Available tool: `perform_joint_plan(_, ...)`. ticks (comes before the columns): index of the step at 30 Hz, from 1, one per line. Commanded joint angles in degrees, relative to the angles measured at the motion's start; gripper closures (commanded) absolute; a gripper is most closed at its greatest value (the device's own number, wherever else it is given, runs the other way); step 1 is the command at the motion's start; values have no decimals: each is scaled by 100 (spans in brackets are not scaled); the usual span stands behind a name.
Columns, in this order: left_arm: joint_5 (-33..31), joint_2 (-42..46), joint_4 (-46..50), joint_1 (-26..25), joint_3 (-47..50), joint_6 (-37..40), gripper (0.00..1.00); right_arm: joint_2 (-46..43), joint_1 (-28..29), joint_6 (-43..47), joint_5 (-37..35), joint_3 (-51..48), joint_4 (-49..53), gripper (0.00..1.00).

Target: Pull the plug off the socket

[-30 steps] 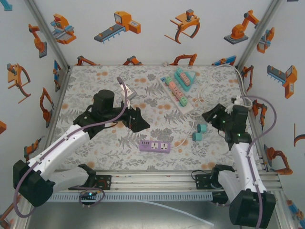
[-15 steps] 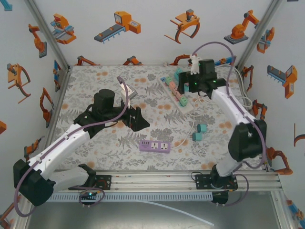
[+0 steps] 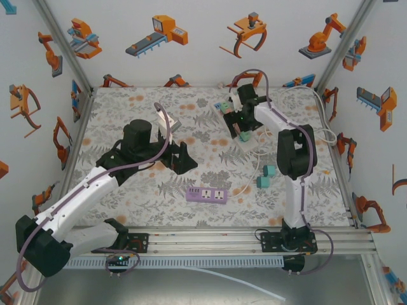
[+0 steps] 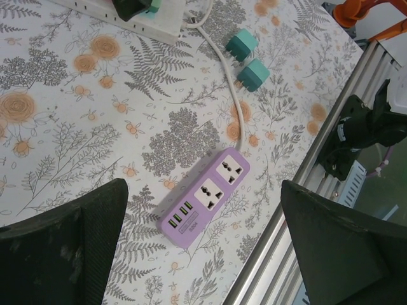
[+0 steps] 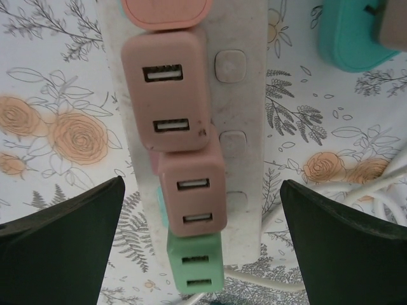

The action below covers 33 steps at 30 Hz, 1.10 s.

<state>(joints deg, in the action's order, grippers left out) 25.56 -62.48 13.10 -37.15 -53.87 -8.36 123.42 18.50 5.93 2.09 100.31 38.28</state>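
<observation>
While my right gripper [image 5: 200,187] hangs wide open and empty above the white power strip [image 5: 245,114] at the table's far side, the pink plugs [image 5: 166,89] sit seated in its sockets directly beneath, so I judge the grasp and pull not yet begun.

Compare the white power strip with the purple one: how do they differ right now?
The white power strip carries plugged-in pink adapters and a green adapter; the purple power strip has two empty sockets. The white one lies far back on the table, the purple one near the front edge. Both lie flat, sockets up.
</observation>
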Motion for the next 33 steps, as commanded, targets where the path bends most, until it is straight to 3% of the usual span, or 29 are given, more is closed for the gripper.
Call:
perform_joint_plan(1,-112,156,125,10,24,165,3,170,-5,261,-11,314,256,2)
perform_joint_plan(9,-157,139,240,47,-21,202,3,437,-5,601,460,476,422,19)
perform_joint_plan(12,-157,148,302,42,-18,211,3,421,9,871,528,498,503,31)
perform_joint_plan(14,-157,173,359,45,-19,212,3,379,49,1106,467,523,613,45)
perform_joint_plan(16,-164,209,419,46,-17,208,3,277,117,1434,479,469,650,52)
perform_joint_plan(26,-366,381,834,55,-11,435,3,-436,847,3604,1235,-118,852,53)
perform_joint_plan(33,-694,680,929,56,180,434,3,-741,1426,4289,1346,-517,1019,54)
